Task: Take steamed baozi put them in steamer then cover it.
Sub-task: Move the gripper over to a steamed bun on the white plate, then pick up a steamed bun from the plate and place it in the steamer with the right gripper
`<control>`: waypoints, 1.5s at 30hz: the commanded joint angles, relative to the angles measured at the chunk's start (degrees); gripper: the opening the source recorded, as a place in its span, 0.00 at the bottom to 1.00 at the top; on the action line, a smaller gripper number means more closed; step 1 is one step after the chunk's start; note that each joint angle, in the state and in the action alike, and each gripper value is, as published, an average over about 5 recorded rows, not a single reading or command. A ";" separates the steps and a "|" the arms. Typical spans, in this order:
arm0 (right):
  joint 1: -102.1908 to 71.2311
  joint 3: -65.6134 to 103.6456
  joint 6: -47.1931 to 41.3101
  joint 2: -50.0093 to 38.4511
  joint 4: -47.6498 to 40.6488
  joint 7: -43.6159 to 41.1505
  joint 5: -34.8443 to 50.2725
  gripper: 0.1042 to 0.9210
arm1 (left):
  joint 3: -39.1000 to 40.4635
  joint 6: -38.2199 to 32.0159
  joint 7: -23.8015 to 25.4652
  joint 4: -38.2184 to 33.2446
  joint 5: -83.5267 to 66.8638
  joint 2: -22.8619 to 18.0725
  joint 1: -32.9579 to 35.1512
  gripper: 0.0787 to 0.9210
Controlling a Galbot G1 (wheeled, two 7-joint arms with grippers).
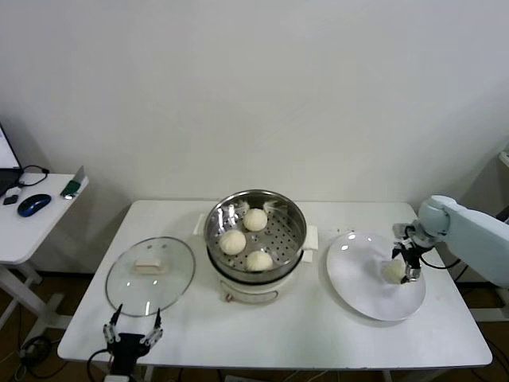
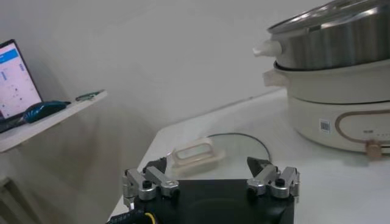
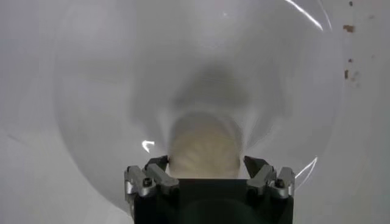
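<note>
At the table's near edge the left gripper [image 1: 132, 331] waits idle w/ fingers spread wide, holding nothing. Just beyond it the glass cover [image 1: 150, 274] lies flat on the table [image 1: 262, 334], cream handle up, beside the steamer [image 1: 255, 235] at center. Three baozi [image 1: 245, 239] already sit on its perforated tray. To the robot's right, a white plate [image 1: 358, 278] holds the fourth baozi [image 3: 204, 152], and the right gripper [image 1: 404, 269] is down over it, fingers open either side of the bun, apparently not squeezing yet. Progress looks approx. three-quarters thru loading: left to do are gripping and moving this last bun into the pot, then setting the cover on.
</note>
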 commanded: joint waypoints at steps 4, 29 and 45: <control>-0.41 0.21 0.32 0.96 -1.62 -0.54 -0.83 0.81 | 0.10 -0.08 -0.01 0.08 0.02 0.04 0.09 0.88; 41.07 -35.53 -8.56 16.87 4.29 2.99 41.33 0.69 | 3.00 -0.83 0.11 -1.84 0.45 0.32 1.68 0.88; 46.59 -41.62 -17.47 29.76 17.13 15.23 60.35 0.69 | 3.68 -2.16 0.09 -2.68 -0.97 1.35 2.70 0.88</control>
